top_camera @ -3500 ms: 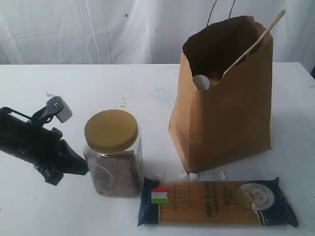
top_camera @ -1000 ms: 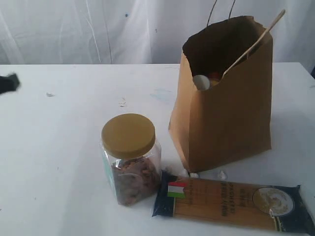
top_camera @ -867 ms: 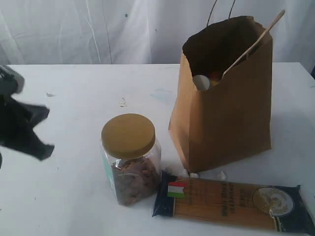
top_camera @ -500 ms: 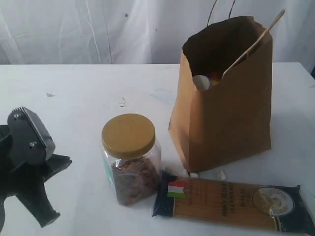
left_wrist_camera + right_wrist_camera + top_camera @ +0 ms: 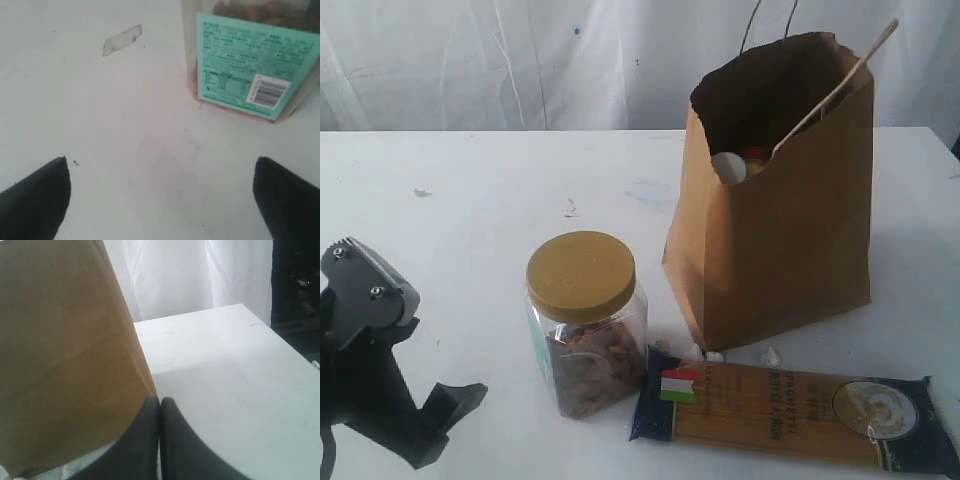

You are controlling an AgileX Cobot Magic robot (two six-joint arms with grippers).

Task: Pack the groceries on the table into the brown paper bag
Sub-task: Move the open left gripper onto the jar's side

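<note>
The brown paper bag (image 5: 780, 200) stands upright on the smooth white table (image 5: 470, 190), its matte kraft walls creased and its uneven mouth open. A slim paper handle (image 5: 840, 85) leans out of it. Near its foot stands the clear, squarish jar (image 5: 585, 335) with a round gold lid and a teal label (image 5: 245, 65) on one flat face. The long, flat spaghetti packet (image 5: 790, 412) lies glossy beside the jar. The left gripper (image 5: 160, 167) spreads its dark fingers wide over bare table near the jar, gripping nothing. The right gripper (image 5: 160, 407) presses its rounded fingers together beside the bag's wall.
</note>
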